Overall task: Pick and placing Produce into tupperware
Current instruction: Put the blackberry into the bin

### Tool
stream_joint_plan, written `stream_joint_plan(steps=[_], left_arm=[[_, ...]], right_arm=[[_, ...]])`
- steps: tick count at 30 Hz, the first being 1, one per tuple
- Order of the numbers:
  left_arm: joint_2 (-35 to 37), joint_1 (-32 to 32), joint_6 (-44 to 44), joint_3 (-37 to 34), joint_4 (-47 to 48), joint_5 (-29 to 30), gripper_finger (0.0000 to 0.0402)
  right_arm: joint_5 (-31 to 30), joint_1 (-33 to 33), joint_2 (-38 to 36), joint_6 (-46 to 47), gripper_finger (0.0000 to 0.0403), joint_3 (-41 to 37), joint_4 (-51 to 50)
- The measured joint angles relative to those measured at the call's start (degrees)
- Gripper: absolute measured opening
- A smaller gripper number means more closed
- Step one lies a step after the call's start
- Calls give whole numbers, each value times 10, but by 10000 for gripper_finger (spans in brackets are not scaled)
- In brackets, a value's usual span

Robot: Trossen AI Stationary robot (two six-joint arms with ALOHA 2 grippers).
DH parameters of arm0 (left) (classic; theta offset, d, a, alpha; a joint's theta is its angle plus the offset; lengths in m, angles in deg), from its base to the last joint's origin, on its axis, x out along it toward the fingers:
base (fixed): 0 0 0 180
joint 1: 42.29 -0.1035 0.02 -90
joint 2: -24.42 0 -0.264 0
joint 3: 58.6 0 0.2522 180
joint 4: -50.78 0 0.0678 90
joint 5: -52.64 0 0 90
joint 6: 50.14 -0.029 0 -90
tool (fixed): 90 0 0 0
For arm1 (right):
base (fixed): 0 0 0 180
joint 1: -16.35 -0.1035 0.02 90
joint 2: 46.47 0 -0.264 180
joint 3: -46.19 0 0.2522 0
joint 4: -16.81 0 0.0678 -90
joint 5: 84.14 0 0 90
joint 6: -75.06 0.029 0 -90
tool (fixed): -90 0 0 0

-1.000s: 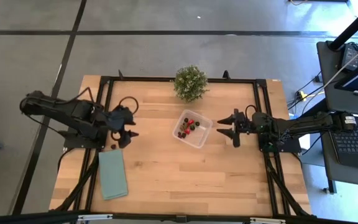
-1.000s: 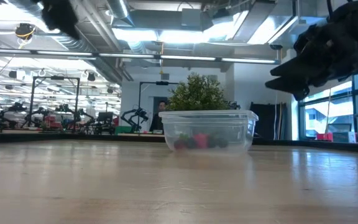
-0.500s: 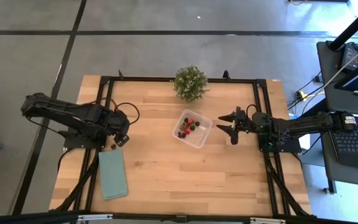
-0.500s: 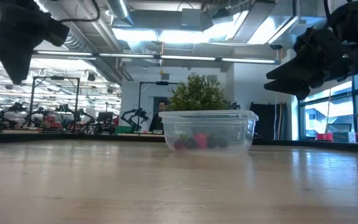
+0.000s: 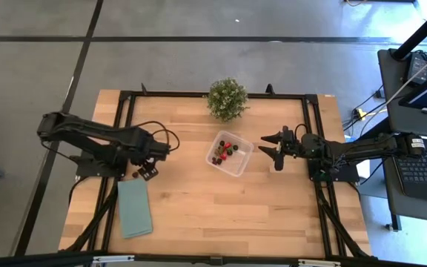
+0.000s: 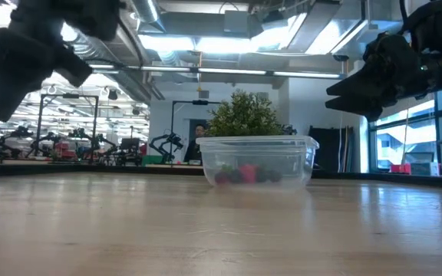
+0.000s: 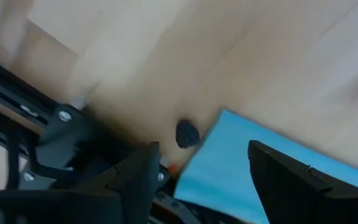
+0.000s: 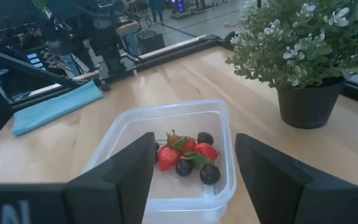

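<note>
One dark berry [image 7: 187, 133] is sitting beside the teal cloth [image 7: 272, 165]; left tool [image 7: 197, 171], fingers apart, risks snagging cloth or rolling it; right tool [image 8: 191, 165] is idling apart near the tupperware [image 8: 219, 130]

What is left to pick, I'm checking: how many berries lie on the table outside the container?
1: a dark berry beside the teal cloth's corner, just ahead of the left hand. Others may hide under the arms.

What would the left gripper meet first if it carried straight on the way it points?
Probably the dark berry on the table beside the teal cloth; it lies between the open fingers of the left gripper, though depth is uncertain.
</note>
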Motion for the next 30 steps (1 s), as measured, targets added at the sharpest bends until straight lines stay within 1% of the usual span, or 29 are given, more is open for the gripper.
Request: stream_joint_plan(steps=[4,9,14,18,22,30], left_arm=[[-44,-22,-35,0,1,-41,227],[-93,-56,-113,0,3,-65,217],[-134,-90,-201,0,24,-65,209],[-165,-111,-257,0,55,-45,206],[-195,-116,-283,0,58,-44,206],[-268,-102,-294,0,42,-43,206]], right_arm=[[0,0,0,-3,226,0,0],[0,0,0,-13,226,0,0],[0,0,0,-14,226,0,0],[0,0,0,-12,226,0,0],[0,0,0,-11,226,0,0],[0,0,0,-9,226,0,-1]])
